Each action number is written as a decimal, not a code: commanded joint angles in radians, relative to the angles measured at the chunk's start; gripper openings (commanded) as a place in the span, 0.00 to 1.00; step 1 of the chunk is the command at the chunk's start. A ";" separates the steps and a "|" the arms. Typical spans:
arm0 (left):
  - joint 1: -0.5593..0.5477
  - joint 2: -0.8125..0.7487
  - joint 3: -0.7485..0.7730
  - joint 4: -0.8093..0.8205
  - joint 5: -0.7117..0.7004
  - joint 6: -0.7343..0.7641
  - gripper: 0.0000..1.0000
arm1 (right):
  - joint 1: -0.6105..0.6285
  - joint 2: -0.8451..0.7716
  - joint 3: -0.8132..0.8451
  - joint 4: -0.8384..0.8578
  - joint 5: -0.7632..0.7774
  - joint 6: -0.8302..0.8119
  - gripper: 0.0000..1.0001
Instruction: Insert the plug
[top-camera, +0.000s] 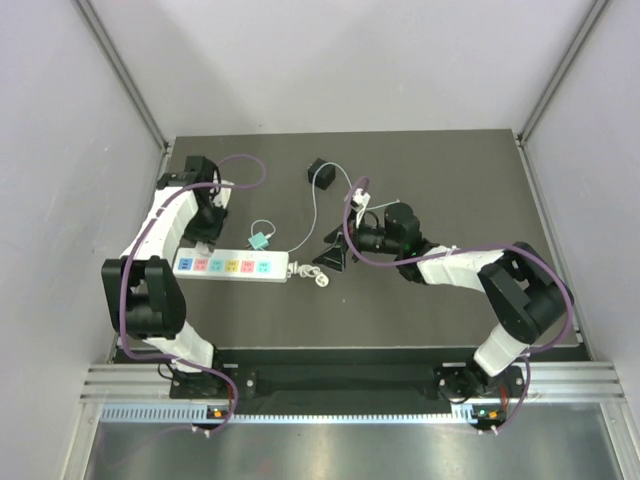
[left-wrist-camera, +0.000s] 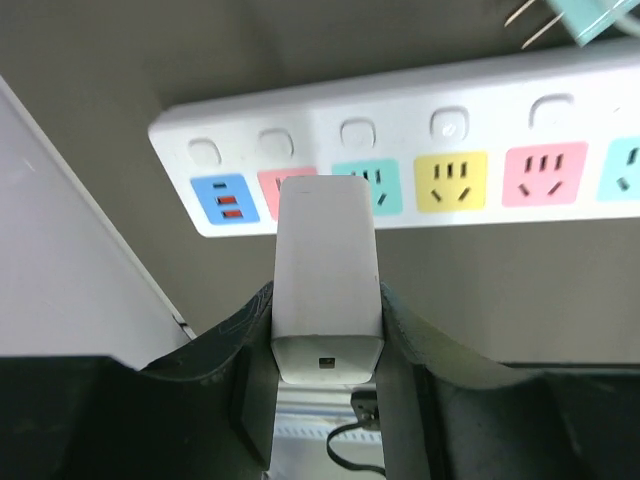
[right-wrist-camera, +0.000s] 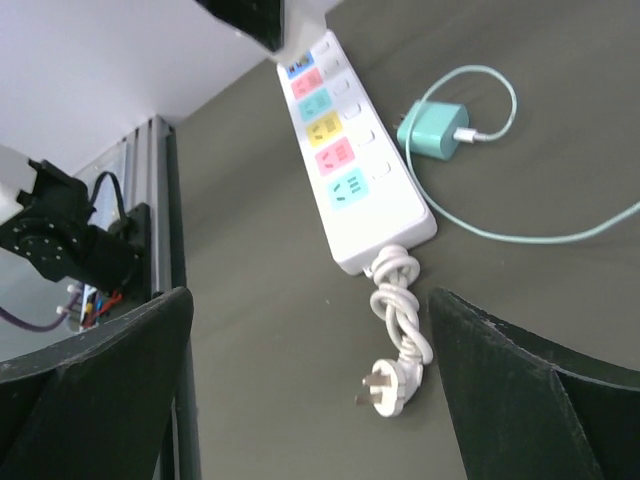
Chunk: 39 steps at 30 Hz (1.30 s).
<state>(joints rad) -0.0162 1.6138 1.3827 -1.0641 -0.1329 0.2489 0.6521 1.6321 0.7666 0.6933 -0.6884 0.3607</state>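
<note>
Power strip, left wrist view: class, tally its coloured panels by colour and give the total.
Blue panel: 1
Pink panels: 2, one partly behind the white block
Teal panels: 2
Yellow panel: 1
Total: 6

Long white plastic power strip (left-wrist-camera: 400, 110): smooth semi-gloss shell, coloured socket faces matt. Dark grey table top (right-wrist-camera: 280, 330): matt, fine texture. Small teal plastic charger (right-wrist-camera: 432, 131): smooth satin. Small black cube-shaped plug (top-camera: 321, 172): dull black. Silver front rail (top-camera: 110, 385): bare ribbed metal.
</note>
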 joint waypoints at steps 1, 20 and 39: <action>0.050 0.001 -0.019 -0.020 0.019 0.043 0.00 | 0.001 -0.024 -0.004 0.144 -0.023 0.052 1.00; 0.098 0.103 -0.016 -0.046 0.003 -0.023 0.00 | -0.009 0.000 -0.012 0.167 0.012 0.127 1.00; 0.160 0.207 0.061 -0.037 0.093 -0.031 0.00 | -0.009 -0.003 -0.021 0.204 -0.005 0.144 1.00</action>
<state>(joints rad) 0.1356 1.7966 1.4132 -1.1152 -0.0765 0.2211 0.6495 1.6321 0.7513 0.8303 -0.6788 0.5007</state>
